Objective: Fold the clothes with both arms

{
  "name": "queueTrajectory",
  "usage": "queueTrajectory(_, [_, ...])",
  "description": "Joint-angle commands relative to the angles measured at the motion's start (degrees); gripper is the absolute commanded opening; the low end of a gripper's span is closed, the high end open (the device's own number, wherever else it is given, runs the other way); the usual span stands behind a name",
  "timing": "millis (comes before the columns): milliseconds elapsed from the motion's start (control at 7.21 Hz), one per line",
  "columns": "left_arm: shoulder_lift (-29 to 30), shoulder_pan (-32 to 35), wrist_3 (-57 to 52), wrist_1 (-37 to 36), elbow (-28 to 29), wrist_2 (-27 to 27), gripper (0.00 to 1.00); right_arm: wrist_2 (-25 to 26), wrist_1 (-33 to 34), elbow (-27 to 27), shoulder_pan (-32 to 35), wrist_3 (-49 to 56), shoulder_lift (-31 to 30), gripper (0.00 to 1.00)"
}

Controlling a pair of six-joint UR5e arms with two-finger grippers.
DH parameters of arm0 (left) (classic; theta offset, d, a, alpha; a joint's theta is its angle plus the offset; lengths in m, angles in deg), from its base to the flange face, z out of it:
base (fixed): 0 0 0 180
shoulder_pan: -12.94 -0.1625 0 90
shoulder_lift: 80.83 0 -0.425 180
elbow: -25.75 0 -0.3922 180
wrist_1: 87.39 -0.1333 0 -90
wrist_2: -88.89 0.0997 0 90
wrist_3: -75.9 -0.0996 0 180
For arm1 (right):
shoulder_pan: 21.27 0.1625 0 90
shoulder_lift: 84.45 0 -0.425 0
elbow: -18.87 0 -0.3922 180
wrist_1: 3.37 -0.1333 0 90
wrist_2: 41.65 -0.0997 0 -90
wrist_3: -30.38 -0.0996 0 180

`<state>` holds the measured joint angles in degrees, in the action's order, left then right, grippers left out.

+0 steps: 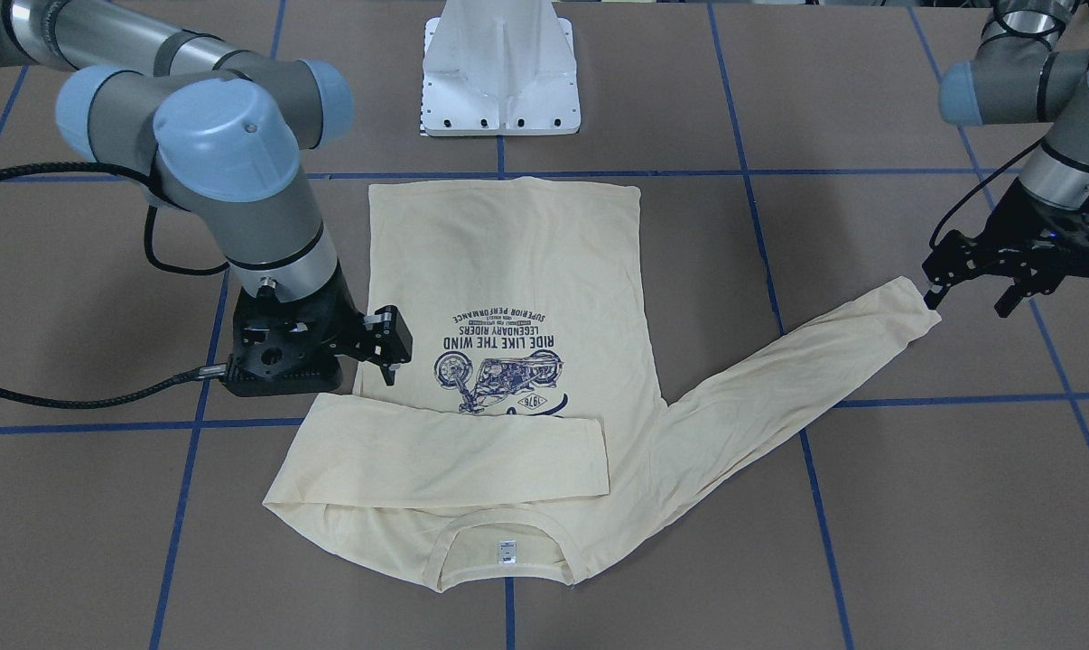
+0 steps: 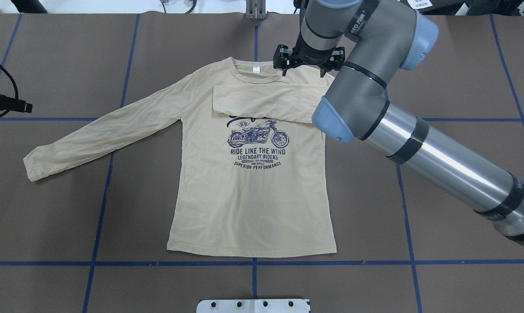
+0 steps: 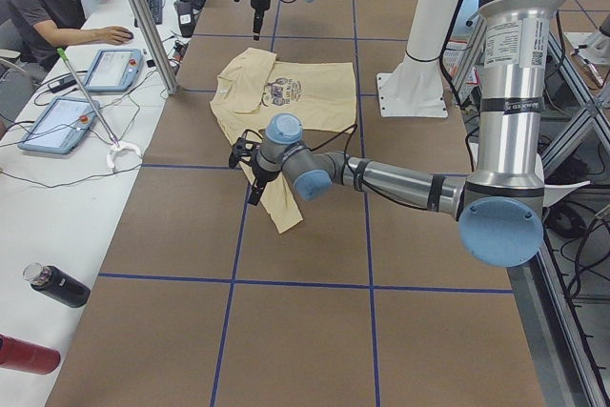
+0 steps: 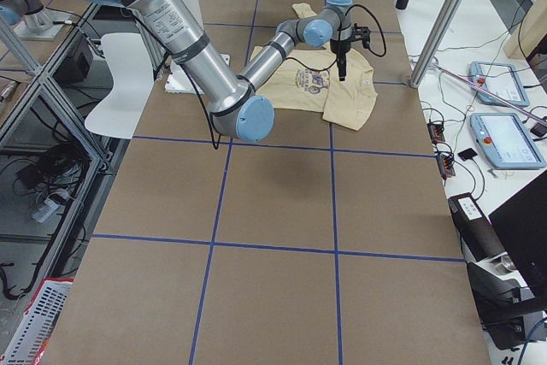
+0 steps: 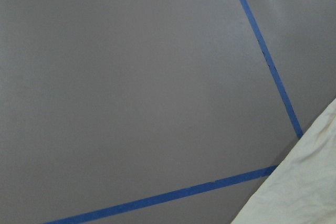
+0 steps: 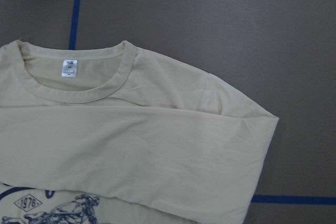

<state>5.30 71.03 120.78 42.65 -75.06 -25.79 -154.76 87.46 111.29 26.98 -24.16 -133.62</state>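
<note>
The cream long-sleeved shirt (image 2: 253,195) lies flat on the table, print up, with its collar at the far edge. One sleeve (image 2: 266,102) is folded across the chest and covers the top of the motorcycle print. The other sleeve (image 2: 101,134) stretches out to my left and ends in a cuff (image 1: 910,302). My right gripper (image 2: 306,65) hangs open over the folded shoulder (image 6: 247,124) and holds nothing. My left gripper (image 1: 973,293) hovers open just beyond that cuff, with nothing between its fingers. A corner of the sleeve (image 5: 310,192) shows in the left wrist view.
The white pedestal base (image 1: 499,81) stands on the table's near edge behind the shirt hem. Blue tape lines (image 2: 253,263) grid the brown table. A person (image 3: 43,2) sits at a side bench with tablets (image 3: 114,69) and bottles (image 3: 57,285).
</note>
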Motion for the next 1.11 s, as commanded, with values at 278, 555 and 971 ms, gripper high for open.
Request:
queueTrajectory(278, [-8.3, -6.3, 9.1, 9.6, 1.2, 6.3, 0.99, -0.2, 0.2, 7.2, 0.7, 2.2, -7.2, 1.00])
queueTrajectory(555, [-6.8, -10.2, 12.7, 10.0, 4.3, 10.2, 0.99, -0.2, 0.2, 7.3, 0.9, 2.2, -7.3, 1.00])
queueTrajectory(971, [-1.8, -10.3, 12.4, 12.1, 11.2, 10.4, 0.94, -0.3, 0.1, 8.1, 1.0, 2.2, -8.0, 1.00])
